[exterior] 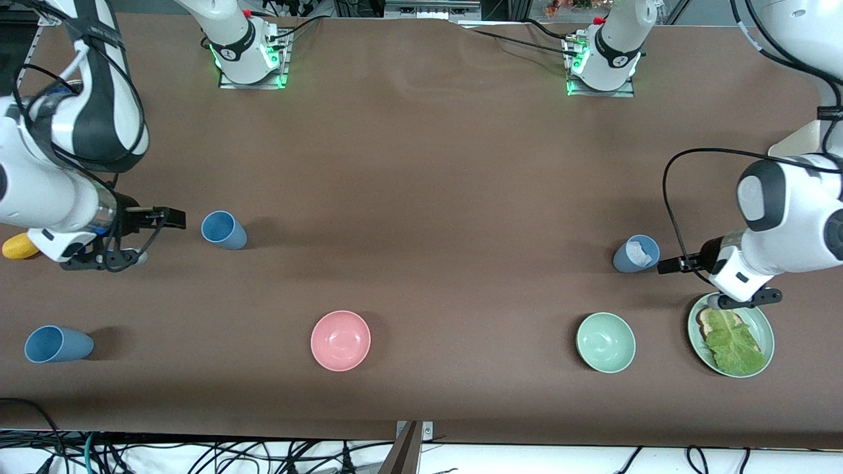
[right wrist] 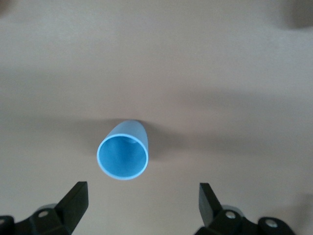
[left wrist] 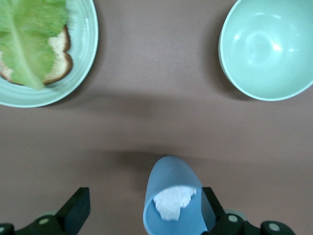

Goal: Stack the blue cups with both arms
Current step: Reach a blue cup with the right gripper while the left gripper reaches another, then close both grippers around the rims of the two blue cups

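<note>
The pale green bowl (exterior: pixel 606 342) sits upright on the brown table (exterior: pixel 421 197). The pink bowl (exterior: pixel 340 340) stands well apart from it toward the right arm's end. The green plate (exterior: pixel 762 329) lies just beside the bowl toward the left arm's end, carrying bread (exterior: pixel 706 320) topped with lettuce (exterior: pixel 734 345). A yellow object (exterior: pixel 18 247) lies at the right arm's end.

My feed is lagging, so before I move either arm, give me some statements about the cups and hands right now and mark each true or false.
1. Three blue cups stand on the table. True: one by the right hand, one by the left hand, one near the front camera.
2. The cup by the left hand is empty. False: something white and crumpled lies inside.
3. The right hand is open with nothing held. True.
4. The left hand is shut on a cup. False: it is open, and no grip shows on the cup at its fingers.
5. Two cups are already stacked. False: all three stand apart.
6. The pink bowl holds a cup. False: it is empty.
</note>
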Action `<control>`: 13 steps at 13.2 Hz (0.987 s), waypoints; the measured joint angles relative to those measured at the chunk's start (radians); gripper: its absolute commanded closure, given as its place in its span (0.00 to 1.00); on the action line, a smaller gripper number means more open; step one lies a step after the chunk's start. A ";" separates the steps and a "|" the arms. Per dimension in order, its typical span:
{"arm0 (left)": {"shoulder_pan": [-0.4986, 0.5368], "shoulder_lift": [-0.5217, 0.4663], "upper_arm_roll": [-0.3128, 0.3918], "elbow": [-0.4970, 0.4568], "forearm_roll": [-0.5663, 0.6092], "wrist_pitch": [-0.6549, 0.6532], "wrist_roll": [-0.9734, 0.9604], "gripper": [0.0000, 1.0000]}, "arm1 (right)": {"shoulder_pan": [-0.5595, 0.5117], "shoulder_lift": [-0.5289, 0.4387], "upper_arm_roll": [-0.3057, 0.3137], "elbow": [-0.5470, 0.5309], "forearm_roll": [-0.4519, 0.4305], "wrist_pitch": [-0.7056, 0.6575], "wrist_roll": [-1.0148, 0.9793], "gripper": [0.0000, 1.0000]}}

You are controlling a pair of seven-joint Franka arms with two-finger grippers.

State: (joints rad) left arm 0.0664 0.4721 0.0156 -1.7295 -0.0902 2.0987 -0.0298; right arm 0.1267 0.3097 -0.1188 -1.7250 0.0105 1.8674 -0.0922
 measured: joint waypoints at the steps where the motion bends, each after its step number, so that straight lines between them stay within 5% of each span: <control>1: 0.000 -0.007 -0.005 -0.052 0.000 0.065 0.000 0.00 | 0.000 0.000 -0.001 -0.035 0.000 0.041 0.000 0.00; 4: 0.000 -0.028 -0.007 -0.159 0.000 0.167 0.018 0.03 | -0.002 -0.001 -0.004 -0.139 0.001 0.158 0.000 0.00; 5: 0.000 -0.034 -0.007 -0.174 0.000 0.176 0.024 0.15 | -0.002 -0.003 -0.004 -0.175 0.003 0.199 0.000 0.00; 7: 0.000 -0.039 -0.007 -0.181 0.000 0.180 0.034 0.58 | -0.002 -0.008 -0.005 -0.255 0.004 0.294 0.000 0.01; 8: 0.000 -0.043 -0.008 -0.181 0.000 0.180 0.035 0.63 | -0.002 -0.010 -0.005 -0.290 0.004 0.332 0.000 0.01; 13: 0.000 -0.056 -0.008 -0.182 0.000 0.177 0.036 0.48 | -0.002 -0.013 -0.005 -0.347 0.004 0.410 0.001 0.14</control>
State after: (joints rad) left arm 0.0667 0.4162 0.0077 -1.9111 -0.0902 2.2754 0.0061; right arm 0.1242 0.2963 -0.1239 -2.0720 0.0145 2.2777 -0.0917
